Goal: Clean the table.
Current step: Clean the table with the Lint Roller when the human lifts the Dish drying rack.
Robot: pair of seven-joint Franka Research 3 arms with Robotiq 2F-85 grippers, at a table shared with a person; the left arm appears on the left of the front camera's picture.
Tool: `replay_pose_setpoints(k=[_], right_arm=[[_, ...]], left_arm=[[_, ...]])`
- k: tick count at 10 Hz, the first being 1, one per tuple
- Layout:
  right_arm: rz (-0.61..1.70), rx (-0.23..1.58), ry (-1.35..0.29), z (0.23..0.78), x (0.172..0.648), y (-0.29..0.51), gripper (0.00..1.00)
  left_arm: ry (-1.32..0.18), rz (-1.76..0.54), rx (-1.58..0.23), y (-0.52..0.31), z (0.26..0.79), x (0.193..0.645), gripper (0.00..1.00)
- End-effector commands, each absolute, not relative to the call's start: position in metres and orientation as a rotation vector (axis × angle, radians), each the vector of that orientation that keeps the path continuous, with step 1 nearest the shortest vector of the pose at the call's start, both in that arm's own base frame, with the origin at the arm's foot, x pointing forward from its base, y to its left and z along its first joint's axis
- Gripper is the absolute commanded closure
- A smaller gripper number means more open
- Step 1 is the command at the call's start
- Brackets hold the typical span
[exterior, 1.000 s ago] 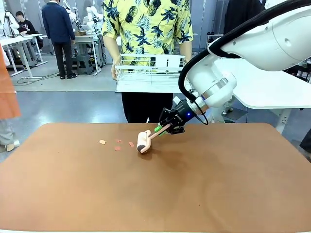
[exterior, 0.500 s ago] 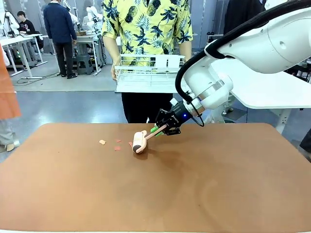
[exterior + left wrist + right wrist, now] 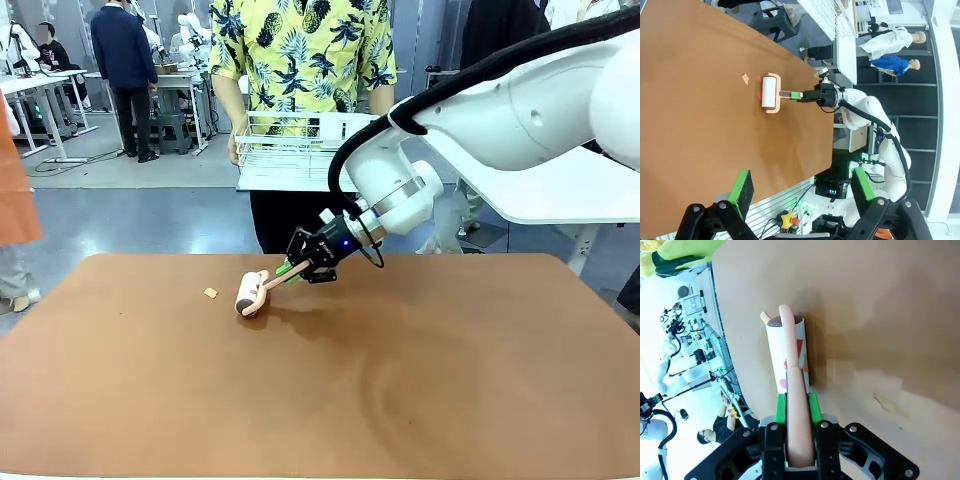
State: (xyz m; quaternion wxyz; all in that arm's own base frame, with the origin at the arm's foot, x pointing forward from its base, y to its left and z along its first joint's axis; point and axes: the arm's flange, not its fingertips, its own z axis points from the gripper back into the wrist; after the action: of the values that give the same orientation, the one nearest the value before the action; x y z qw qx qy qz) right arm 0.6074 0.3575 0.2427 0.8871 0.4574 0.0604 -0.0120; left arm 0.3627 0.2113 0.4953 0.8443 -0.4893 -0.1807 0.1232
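On the reddish-brown table (image 3: 420, 390), a lint roller (image 3: 250, 294) with a pink handle lies with its drum on the top. My right gripper (image 3: 292, 269) is shut on that handle, reaching in from the right. In the right wrist view the green pads clamp the handle (image 3: 796, 410), and the roller drum (image 3: 787, 352) carries red scraps stuck to it. A tan paper scrap (image 3: 210, 292) lies just left of the roller. The left wrist view shows my left gripper (image 3: 802, 189) open and empty, high off the table, with the roller (image 3: 769, 92) far ahead.
A person in a yellow patterned shirt stands at the far edge holding a white wire rack (image 3: 295, 150). A small pale scrap (image 3: 885, 402) lies on the table beside the roller. White tables stand behind on the right.
My right gripper has swept the roller leftward across the table onto the red scraps, two of which still lie at the drum's edge. The tan scrap stays in place.
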Motion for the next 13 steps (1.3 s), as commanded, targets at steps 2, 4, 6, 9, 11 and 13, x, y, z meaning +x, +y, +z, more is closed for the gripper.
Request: replay_pose_setpoints(k=[2, 4, 6, 9, 11, 13], right_arm=[[-0.037, 0.901, 0.234, 0.178, 0.600, 0.367, 0.79], [-0.001, 0.934, 0.237, 0.177, 0.601, 0.387, 0.79], [0.035, 0.944, 0.273, 0.179, 0.596, 0.425, 0.79], [0.042, 0.914, 0.302, 0.175, 0.590, 0.458, 0.79], [0.061, 0.911, 0.297, 0.179, 0.587, 0.472, 0.79], [0.073, 0.917, 0.290, 0.184, 0.587, 0.475, 0.79]], left_arm=[[-0.387, 0.258, -1.043, 0.212, 0.496, 0.361, 0.00], [-0.387, 0.258, -1.043, 0.212, 0.496, 0.361, 0.00], [-0.387, 0.258, -1.043, 0.212, 0.496, 0.361, 0.00], [-0.387, 0.258, -1.043, 0.212, 0.496, 0.361, 0.00], [-0.387, 0.258, -1.043, 0.212, 0.496, 0.361, 0.00], [-0.387, 0.258, -1.043, 0.212, 0.496, 0.361, 0.00]])
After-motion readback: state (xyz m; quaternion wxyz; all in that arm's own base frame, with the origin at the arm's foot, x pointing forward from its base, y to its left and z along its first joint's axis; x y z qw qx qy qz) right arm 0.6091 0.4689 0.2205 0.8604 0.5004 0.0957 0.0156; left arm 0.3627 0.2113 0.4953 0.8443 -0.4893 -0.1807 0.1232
